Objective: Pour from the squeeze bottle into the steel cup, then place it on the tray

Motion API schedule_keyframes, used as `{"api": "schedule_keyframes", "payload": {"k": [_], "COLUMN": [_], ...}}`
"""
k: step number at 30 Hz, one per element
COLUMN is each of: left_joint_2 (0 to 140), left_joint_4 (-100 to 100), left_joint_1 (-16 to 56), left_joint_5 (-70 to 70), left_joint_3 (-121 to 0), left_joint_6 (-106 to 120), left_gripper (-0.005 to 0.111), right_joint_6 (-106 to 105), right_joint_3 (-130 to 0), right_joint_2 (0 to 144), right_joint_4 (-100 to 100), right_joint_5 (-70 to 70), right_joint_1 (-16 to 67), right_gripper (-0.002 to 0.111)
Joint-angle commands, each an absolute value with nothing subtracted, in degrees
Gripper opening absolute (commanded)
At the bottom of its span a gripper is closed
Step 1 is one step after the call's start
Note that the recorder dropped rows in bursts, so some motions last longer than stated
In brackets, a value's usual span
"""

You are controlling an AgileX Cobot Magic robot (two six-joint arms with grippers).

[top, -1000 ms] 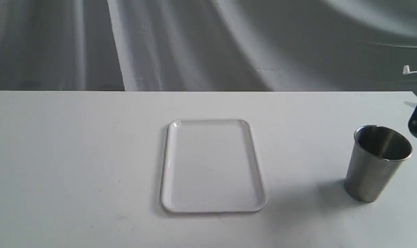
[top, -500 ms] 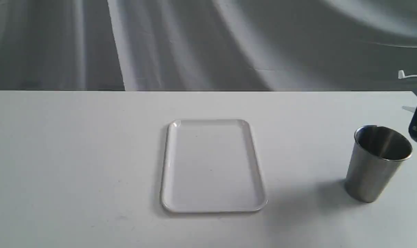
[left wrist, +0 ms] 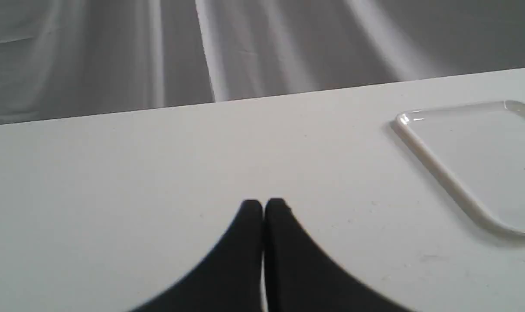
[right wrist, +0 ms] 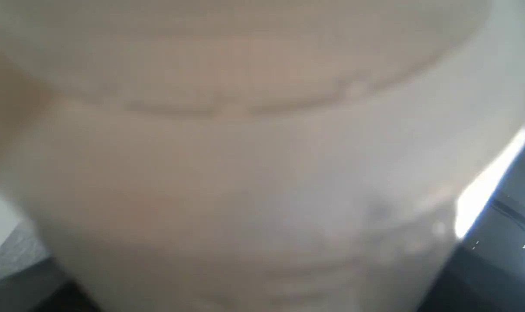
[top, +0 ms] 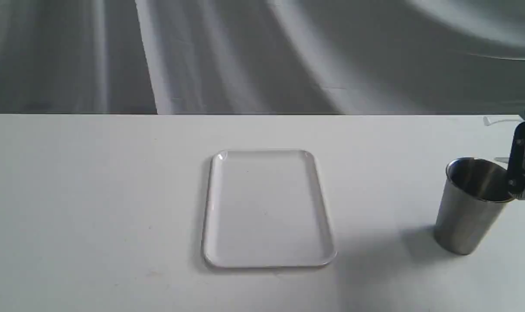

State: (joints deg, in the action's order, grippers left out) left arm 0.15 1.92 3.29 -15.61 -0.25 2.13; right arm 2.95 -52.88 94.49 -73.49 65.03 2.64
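Note:
The steel cup [top: 470, 216] stands upright at the right of the table. A white tray [top: 266, 208] lies bare in the middle, and its corner [left wrist: 474, 151] shows in the left wrist view. At the right edge, a dark part of my right gripper [top: 524, 160] overlaps the cup's far rim. Of the squeeze bottle, only the thin white cap strap [top: 498, 121] and the pale nozzle tip show there. In the right wrist view the translucent, amber-tinted bottle [right wrist: 253, 164] fills the frame, blurred and held close. My left gripper [left wrist: 262, 203] is shut with nothing in it, well above the table left of the tray.
The white table [top: 93, 195] ends at a far edge against a grey draped cloth backdrop [top: 245, 56]. The cup's shadow falls on the table between the cup and the tray.
My right gripper has come down and leftward to the cup's rim. The cap strap has dropped and shifted left with it. Cup, tray and left arm have not moved.

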Motion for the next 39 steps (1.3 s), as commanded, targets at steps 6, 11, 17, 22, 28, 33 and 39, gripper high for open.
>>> {"api": "schedule_keyframes", "payload": {"k": [6, 11, 17, 22, 28, 33, 39], "left_joint_2": [0.0, 0.0, 0.0, 0.0, 0.0, 0.0, 0.0], "left_joint_4": [1.9, 1.9, 1.9, 1.9, 1.9, 1.9, 1.9], "left_joint_1": [3.6, 3.6, 3.6, 3.6, 3.6, 3.6, 3.6], "left_joint_5": [-15.2, -15.2, -15.2, -15.2, -15.2, -15.2, -15.2], "left_joint_3": [0.0, 0.0, 0.0, 0.0, 0.0, 0.0, 0.0], "left_joint_6": [2.0, 1.9, 1.9, 2.0, 2.0, 1.9, 1.9], "left_gripper": [0.000, 0.000, 0.000, 0.000, 0.000, 0.000, 0.000], "right_joint_6": [2.8, 2.9, 3.5, 3.5, 2.8, 1.6, -0.7], "right_joint_3": [-52.8, -52.8, -52.8, -52.8, -52.8, -52.8, -52.8], "right_joint_2": [94.2, 94.2, 94.2, 94.2, 94.2, 94.2, 94.2], "right_joint_4": [-75.8, -75.8, -75.8, -77.6, -81.4, -82.8, -85.0], "right_joint_5": [67.4, 67.4, 67.4, 67.4, 67.4, 67.7, 67.7], "right_joint_1": [2.9, 2.9, 2.9, 2.9, 2.9, 2.9, 2.9], "right_gripper": [0.022, 0.022, 0.022, 0.022, 0.022, 0.022, 0.022]}}
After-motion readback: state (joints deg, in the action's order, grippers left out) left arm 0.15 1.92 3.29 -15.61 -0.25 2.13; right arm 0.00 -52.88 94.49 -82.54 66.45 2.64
